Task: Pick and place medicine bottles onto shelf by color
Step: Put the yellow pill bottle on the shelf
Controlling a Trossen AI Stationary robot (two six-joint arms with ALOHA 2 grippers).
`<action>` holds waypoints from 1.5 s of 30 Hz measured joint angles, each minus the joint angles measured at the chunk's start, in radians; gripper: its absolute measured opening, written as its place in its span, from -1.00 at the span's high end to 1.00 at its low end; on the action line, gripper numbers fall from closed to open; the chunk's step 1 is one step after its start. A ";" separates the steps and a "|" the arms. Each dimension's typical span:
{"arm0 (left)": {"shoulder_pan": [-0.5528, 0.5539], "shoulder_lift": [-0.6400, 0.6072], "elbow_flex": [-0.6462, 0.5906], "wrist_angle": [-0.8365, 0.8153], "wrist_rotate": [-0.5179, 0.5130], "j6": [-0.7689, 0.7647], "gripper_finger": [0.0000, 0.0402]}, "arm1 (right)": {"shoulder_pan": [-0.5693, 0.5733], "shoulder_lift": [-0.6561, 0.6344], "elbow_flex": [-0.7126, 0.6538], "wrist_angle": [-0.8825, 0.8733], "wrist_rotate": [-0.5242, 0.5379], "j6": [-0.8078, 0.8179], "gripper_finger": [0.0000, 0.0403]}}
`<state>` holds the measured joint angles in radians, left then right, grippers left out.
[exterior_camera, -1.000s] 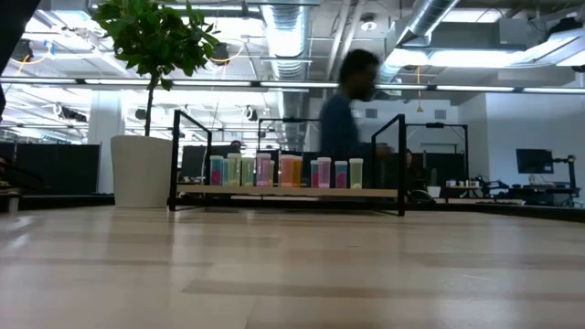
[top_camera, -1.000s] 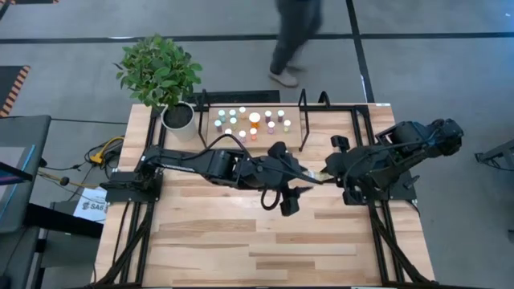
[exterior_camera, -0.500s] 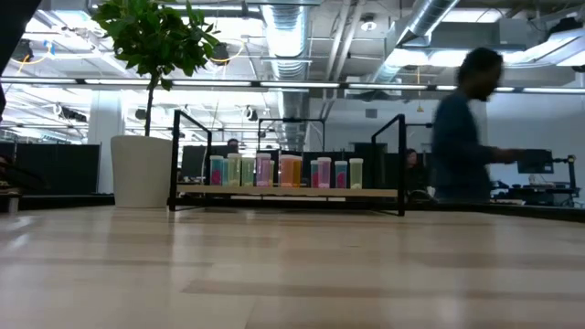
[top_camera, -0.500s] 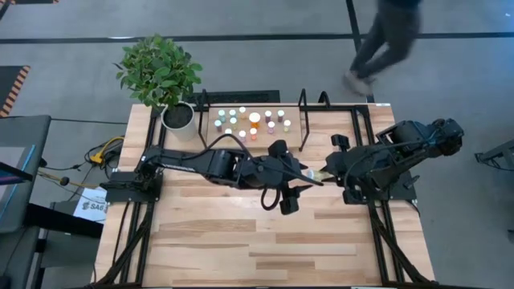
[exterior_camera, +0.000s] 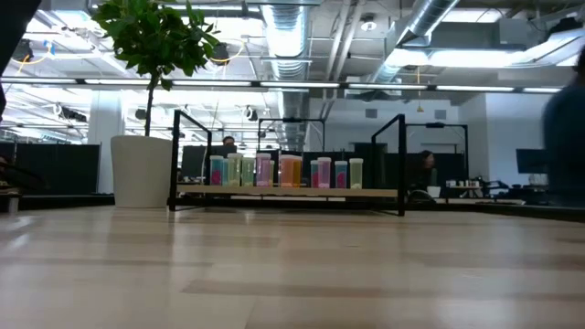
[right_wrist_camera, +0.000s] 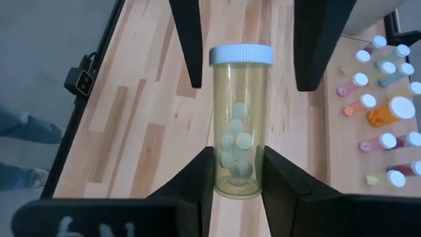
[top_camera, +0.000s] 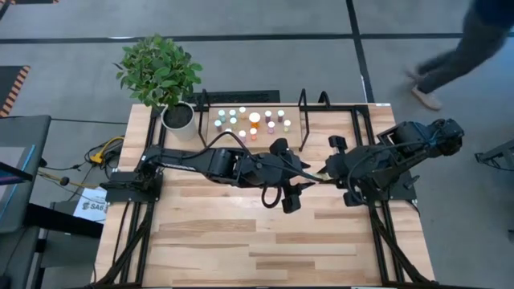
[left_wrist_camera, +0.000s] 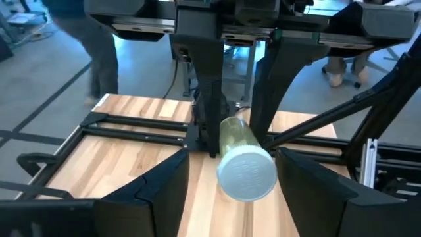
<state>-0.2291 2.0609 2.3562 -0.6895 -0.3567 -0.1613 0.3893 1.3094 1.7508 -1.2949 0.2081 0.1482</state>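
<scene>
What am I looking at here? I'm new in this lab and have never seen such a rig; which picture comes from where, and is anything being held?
Two dark robot arms work at a wooden table. One picture looks straight down, one looks level across the tabletop, and two come from cameras on the arms' wrists. At the table's far edge stand a potted plant and a small shelf carrying rows of little white-capped medicine bottles. Mid-table the grippers meet: the right gripper holds a yellowish bottle by its base, and the left gripper has its fingers on either side of the capped end, not yet closed, like a handover.
</scene>
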 joint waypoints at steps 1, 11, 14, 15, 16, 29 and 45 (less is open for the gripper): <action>0.000 0.000 0.000 0.000 0.004 0.000 -0.04 | 0.000 0.000 0.000 -0.001 0.000 0.000 0.44; 0.002 0.000 0.000 0.000 0.017 -0.017 0.29 | 0.000 0.000 0.000 -0.001 0.003 0.000 0.44; 0.002 0.000 0.000 0.000 0.048 -0.018 0.39 | 0.000 0.000 0.000 -0.002 0.003 -0.003 0.44; 0.003 0.000 0.000 0.000 0.055 -0.019 0.43 | 0.000 0.000 0.000 -0.003 0.003 -0.003 0.44; 0.003 0.000 0.000 0.000 0.055 -0.019 0.46 | 0.000 0.000 0.000 -0.003 0.002 -0.003 0.44; 0.002 0.000 0.000 0.020 0.062 -0.019 0.53 | 0.000 -0.002 0.000 -0.003 0.001 0.001 0.44; 0.006 0.000 0.000 0.026 0.069 -0.021 0.53 | 0.001 0.007 0.107 -0.119 0.001 0.010 -0.36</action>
<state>-0.2230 2.0613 2.3558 -0.6632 -0.2881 -0.1818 0.3901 1.3161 1.8581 -1.4135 0.2092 0.1585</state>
